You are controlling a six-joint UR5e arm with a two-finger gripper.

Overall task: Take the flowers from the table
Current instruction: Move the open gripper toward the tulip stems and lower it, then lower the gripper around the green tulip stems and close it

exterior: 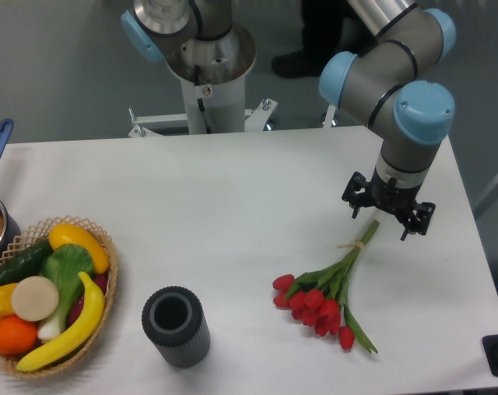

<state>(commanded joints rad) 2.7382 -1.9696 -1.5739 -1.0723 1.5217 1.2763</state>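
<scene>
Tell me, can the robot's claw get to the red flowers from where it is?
Probably yes. The gripper hangs right above the stem end of the flowers, which lie flat on the table. Nothing sits between them; the dark cylinder and fruit basket are well off to the side.

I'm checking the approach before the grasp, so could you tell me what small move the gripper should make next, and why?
Probably a move to the left while descending. The gripper looks open and sits over the stem end of the flowers, near the pale string, with the bunch lying flat on the table. That should bring the fingers to either side of the stems before closing.
</scene>
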